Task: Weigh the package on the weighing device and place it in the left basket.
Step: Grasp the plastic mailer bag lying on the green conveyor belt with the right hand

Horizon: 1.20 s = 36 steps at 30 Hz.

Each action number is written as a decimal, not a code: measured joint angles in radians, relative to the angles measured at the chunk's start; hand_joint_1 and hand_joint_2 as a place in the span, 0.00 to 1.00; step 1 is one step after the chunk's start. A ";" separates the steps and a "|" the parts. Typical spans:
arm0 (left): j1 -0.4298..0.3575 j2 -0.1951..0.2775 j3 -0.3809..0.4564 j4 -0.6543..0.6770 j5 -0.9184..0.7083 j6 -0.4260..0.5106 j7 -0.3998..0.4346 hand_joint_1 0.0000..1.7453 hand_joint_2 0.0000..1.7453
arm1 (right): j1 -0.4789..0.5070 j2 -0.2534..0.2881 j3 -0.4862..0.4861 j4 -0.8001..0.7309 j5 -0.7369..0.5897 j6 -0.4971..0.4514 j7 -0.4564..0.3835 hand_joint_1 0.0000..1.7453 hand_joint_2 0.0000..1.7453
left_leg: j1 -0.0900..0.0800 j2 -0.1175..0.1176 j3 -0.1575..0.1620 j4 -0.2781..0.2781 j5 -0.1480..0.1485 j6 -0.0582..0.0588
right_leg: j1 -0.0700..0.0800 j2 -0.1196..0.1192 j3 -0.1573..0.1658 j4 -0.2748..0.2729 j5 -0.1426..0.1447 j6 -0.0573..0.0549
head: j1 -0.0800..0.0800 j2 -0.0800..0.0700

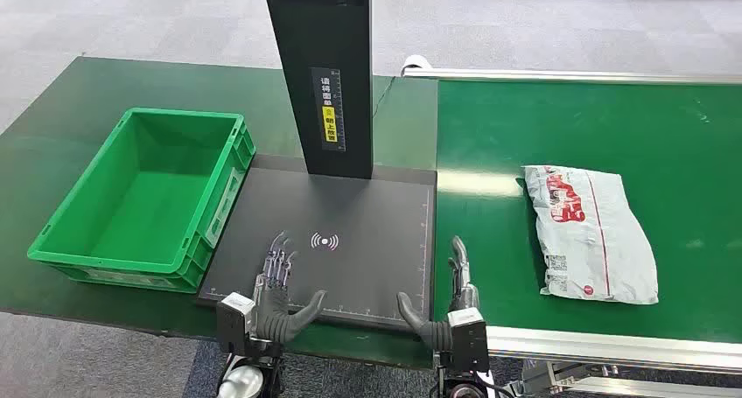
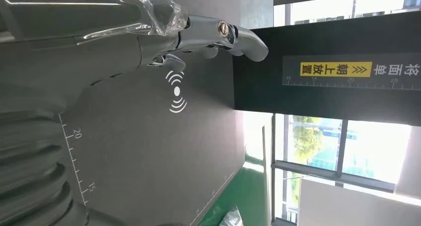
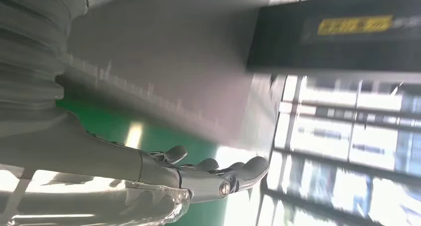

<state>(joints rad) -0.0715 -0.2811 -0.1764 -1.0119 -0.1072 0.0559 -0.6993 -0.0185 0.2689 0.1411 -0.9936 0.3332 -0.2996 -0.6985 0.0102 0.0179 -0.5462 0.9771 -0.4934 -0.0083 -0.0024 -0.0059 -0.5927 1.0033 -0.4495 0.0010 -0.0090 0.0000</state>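
A humanoid robot stands at a green surface (image 1: pixel 105 83) with both arms low at the near edge, the package (image 1: pixel 588 233) not yet touched. The left robot hand (image 1: pixel 278 286) hovers over the near part of the dark scale (image 1: pixel 367 214), fingers spread and pointing away from the robot, holding nothing; the left wrist view shows its fingers (image 2: pixel 226 35) stretched out above the scale's white signal mark. The right robot hand (image 1: pixel 448 303) sits at the scale's near right corner, thumb out to the side and fingers extended, likewise empty; its wrist view, though blurred, shows the fingers (image 3: pixel 218 169) apart with nothing between them.

The package, a grey-white mailer bag with red print, lies flat on the green belt (image 1: pixel 682 136) to the right of the scale, well apart from both hands. It lies to the right of and farther out than the right robot hand, which is clearly the nearer of the two. Its long axis runs from far to near, slanting slightly rightward toward the near end; the red print sits toward the far end and a label toward the near end.

The green basket (image 1: pixel 140 197) waits just beside the scale's left edge. Judging by this layout, the pickup falls to the right arm, reaching right and forward across the bag's short width.
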 joint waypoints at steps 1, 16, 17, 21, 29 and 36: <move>0.000 0.000 0.001 0.000 0.001 -0.001 0.000 0.00 1.00 | 0.000 -0.002 -0.001 0.001 0.008 -0.013 0.000 0.00 1.00 | 0.000 0.000 0.000 0.000 0.000 0.000 | 0.000 0.000 0.000 0.000 0.000 0.000 | 0.000 0.000; 0.005 0.001 0.014 -0.015 0.000 -0.023 0.000 0.00 1.00 | 0.054 -0.074 -0.128 -0.047 0.430 -0.312 0.138 0.00 1.00 | 0.000 0.000 0.000 0.000 0.000 0.000 | 0.000 0.000 0.000 0.000 0.000 0.000 | 0.000 0.000; 0.005 0.001 0.015 -0.016 -0.001 -0.025 0.000 0.00 1.00 | 0.059 -0.076 -0.142 -0.053 0.491 -0.335 0.167 0.00 1.00 | 0.000 0.000 0.000 0.000 0.000 0.000 | 0.000 0.000 0.000 0.000 0.000 0.000 | 0.000 0.000; 0.005 0.001 0.018 -0.016 -0.008 -0.036 0.000 0.00 1.00 | 0.075 -0.076 -0.201 -0.081 0.822 -0.386 0.315 0.00 1.00 | 0.000 0.000 0.000 0.000 0.000 0.000 | 0.000 0.000 0.000 0.000 0.000 0.000 | 0.000 0.000; 0.005 -0.005 0.022 -0.016 -0.017 -0.041 0.000 0.00 1.00 | 0.076 -0.056 -0.348 -0.083 1.183 -0.390 0.449 0.00 1.00 | 0.000 0.000 0.000 0.000 0.000 0.000 | 0.000 0.000 0.000 0.000 0.000 0.000 | 0.000 0.000; 0.009 -0.005 0.028 -0.016 -0.018 -0.038 0.000 0.00 1.00 | 0.032 -0.057 -0.413 -0.033 1.147 -0.390 0.393 0.00 1.00 | 0.000 0.000 0.000 0.000 0.000 0.000 | 0.000 0.000 0.000 0.000 0.000 0.000 | 0.000 0.000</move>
<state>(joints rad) -0.0628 -0.2857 -0.1485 -1.0281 -0.1252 0.0177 -0.6995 0.0137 0.2122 -0.2716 -1.0262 1.4798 -0.6901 -0.3054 0.0101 0.0180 -0.5465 0.9772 -0.4937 -0.0082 -0.0028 -0.0060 -0.5926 1.0033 -0.4495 0.0010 -0.0091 0.0000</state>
